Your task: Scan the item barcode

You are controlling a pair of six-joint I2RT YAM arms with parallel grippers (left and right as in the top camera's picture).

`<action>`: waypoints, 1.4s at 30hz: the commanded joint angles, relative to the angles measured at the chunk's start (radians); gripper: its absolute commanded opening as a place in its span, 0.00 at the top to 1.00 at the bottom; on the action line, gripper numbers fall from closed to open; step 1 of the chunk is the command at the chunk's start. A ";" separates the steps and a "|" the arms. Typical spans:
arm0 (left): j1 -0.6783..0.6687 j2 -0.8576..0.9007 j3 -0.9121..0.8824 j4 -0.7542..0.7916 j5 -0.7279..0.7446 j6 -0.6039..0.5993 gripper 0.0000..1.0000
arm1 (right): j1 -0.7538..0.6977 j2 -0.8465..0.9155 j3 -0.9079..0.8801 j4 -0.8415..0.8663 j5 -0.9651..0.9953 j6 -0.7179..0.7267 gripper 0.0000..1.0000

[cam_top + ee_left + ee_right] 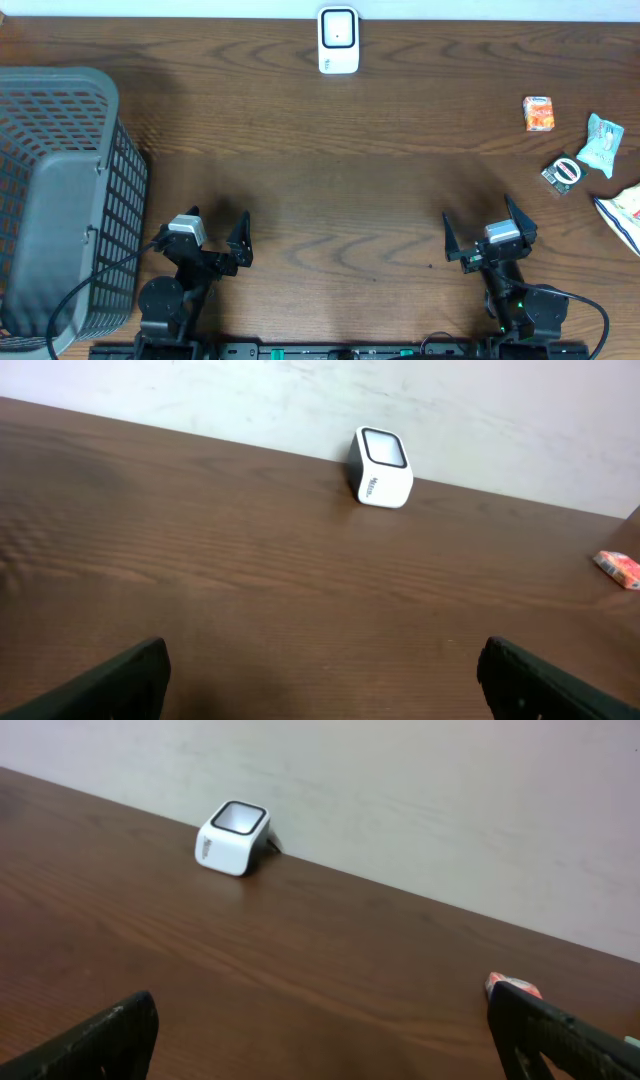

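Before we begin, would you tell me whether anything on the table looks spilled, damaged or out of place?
Nothing stands out. The scanner stands upright at the far edge, the basket sits at the left, and the orange box, teal packet and dark box lie loosely scattered at the right, with no visible damage.

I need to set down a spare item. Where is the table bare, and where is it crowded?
Bare wood spans the middle, from the scanner at the far edge to the open left gripper and right gripper. The basket fills the left side; the orange box, teal packet and dark box crowd the right edge.
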 commanded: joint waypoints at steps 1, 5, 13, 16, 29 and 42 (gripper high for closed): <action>0.002 -0.003 -0.016 -0.026 0.006 0.017 0.02 | 0.006 -0.006 -0.001 -0.007 0.015 0.016 0.01; 0.003 -0.003 -0.016 -0.026 -0.022 0.055 0.02 | 0.006 -0.006 -0.001 -0.007 0.015 0.016 0.01; 0.003 -0.025 -0.019 -0.030 -0.146 0.093 0.02 | 0.006 -0.006 -0.001 -0.007 0.015 0.016 0.01; 0.004 -0.025 -0.020 -0.031 -0.182 0.100 0.02 | 0.006 -0.006 -0.001 -0.007 0.015 0.016 0.01; 0.007 -0.026 -0.020 -0.030 -0.185 0.107 0.02 | 0.006 -0.006 -0.001 -0.007 0.015 0.016 0.01; 0.044 -0.023 -0.020 -0.030 -0.185 0.107 0.02 | 0.006 -0.006 -0.001 -0.007 0.015 0.016 0.01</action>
